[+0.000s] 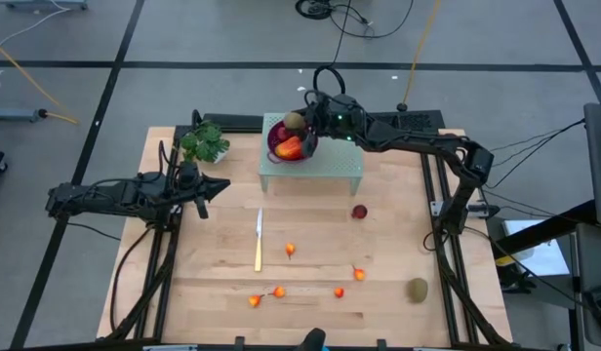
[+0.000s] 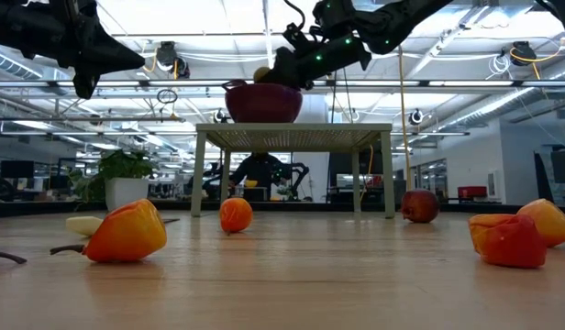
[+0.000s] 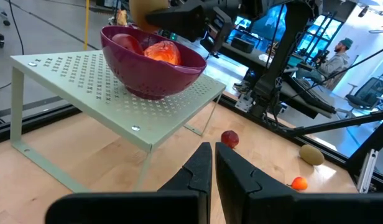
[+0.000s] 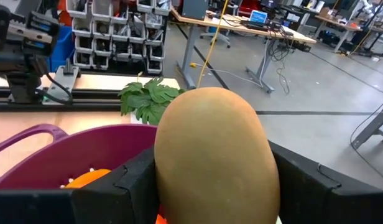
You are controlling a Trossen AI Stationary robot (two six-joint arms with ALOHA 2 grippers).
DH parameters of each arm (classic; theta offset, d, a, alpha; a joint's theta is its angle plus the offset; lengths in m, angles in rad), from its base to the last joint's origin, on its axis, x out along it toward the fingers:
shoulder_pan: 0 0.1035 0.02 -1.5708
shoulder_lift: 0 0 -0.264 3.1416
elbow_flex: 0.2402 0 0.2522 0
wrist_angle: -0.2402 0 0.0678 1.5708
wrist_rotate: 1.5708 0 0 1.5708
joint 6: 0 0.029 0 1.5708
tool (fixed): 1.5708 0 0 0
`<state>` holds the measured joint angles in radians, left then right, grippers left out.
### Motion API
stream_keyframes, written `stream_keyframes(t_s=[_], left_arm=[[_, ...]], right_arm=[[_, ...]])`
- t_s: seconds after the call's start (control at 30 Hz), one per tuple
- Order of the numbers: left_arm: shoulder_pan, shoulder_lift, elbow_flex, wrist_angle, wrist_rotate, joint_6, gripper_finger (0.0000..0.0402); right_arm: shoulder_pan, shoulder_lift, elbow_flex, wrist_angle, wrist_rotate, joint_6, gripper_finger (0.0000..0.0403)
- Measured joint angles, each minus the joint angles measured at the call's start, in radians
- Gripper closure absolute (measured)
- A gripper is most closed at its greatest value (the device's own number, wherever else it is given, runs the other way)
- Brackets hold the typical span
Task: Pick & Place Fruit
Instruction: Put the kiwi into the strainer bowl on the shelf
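While clamped on both sides by the right end effector [image 4: 213, 180], hangs kiwi [image 4: 215, 155] directly over purple bowl [image 1: 284, 148] on the rack [image 1: 330, 174], long axis upright (left end effector [image 3: 212, 177] shut, empty, farther off)

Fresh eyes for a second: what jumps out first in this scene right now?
The right gripper holds a brown kiwi over the purple bowl, which sits on the pale green perforated stand at the table's far edge. The bowl already holds red and orange fruit. Small orange pieces, a dark red ball and a second kiwi lie scattered on the wood.
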<state>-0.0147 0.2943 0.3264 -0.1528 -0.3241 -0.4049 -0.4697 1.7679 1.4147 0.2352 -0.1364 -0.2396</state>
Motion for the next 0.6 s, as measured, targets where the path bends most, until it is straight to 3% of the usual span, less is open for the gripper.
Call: stream_keyframes(t_s=[0.6], left_arm=[[0.000, 0.000, 0.000, 0.000, 0.000, 0.000, 0.0382]], right_arm=[[0.000, 0.000, 0.000, -0.001, -0.052, 0.044, 0.0167]])
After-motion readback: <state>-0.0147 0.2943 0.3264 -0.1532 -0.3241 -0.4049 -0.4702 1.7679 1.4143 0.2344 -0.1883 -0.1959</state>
